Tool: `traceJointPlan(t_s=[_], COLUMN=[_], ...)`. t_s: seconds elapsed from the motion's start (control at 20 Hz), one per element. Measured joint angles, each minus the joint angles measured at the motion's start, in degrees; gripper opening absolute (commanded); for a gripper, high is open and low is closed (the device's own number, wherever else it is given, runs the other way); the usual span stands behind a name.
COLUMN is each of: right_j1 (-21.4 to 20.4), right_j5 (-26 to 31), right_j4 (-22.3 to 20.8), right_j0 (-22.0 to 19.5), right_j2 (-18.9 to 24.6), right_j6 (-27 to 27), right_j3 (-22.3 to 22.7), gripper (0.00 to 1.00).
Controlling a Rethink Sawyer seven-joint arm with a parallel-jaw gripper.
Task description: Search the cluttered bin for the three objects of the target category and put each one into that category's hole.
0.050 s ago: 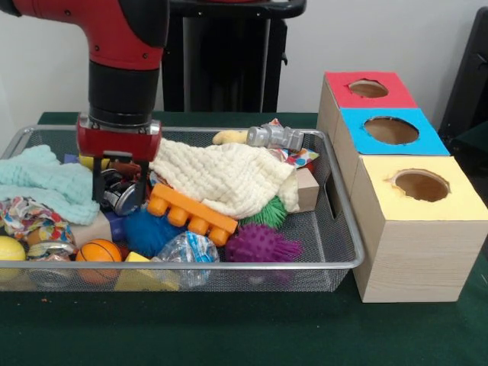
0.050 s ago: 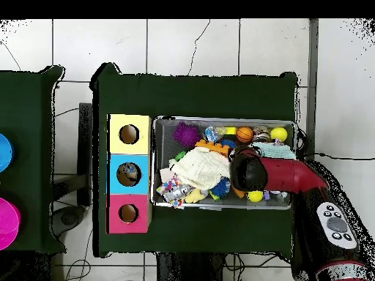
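My gripper (image 1: 120, 191) is lowered into the wire bin (image 1: 345, 229), left of its middle, over a black and silver object (image 1: 124, 195). Whether it holds that object does not show. In the overhead view the arm's wrist (image 2: 247, 172) hides the gripper. Beside the bin stand three boxes with round holes on top: red (image 1: 368, 88), blue (image 1: 390, 130) and yellow (image 1: 421, 184). A cream cloth (image 1: 221, 175) covers the bin's middle, with an orange toy brick (image 1: 191, 211) at its front edge.
The bin also holds a mint cloth (image 1: 46, 183), a blue ball (image 1: 145, 231), a small basketball (image 1: 99, 252), purple (image 1: 261, 244) and green (image 1: 268, 213) spiky balls, a silver toy (image 1: 274, 137), a wooden block (image 1: 307, 189) and a crumpled bottle (image 1: 187, 250).
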Motion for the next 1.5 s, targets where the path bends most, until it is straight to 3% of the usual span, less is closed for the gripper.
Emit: traceJointPlan(t_s=[0.4, 0.85, 1.5], right_j1=[-2.99, -3.6, -1.57], right_j5=[2.21, 2.22, 2.43], right_j4=[0.86, 2.67, 3.88], right_j0=[-1.96, -2.43, -0.62], right_j2=[2.49, 6.65, 10.61], right_j6=[0.0, 0.0, 0.0], right_j3=[0.11, -0.42, -7.5], gripper=[1.0, 1.0, 1.0])
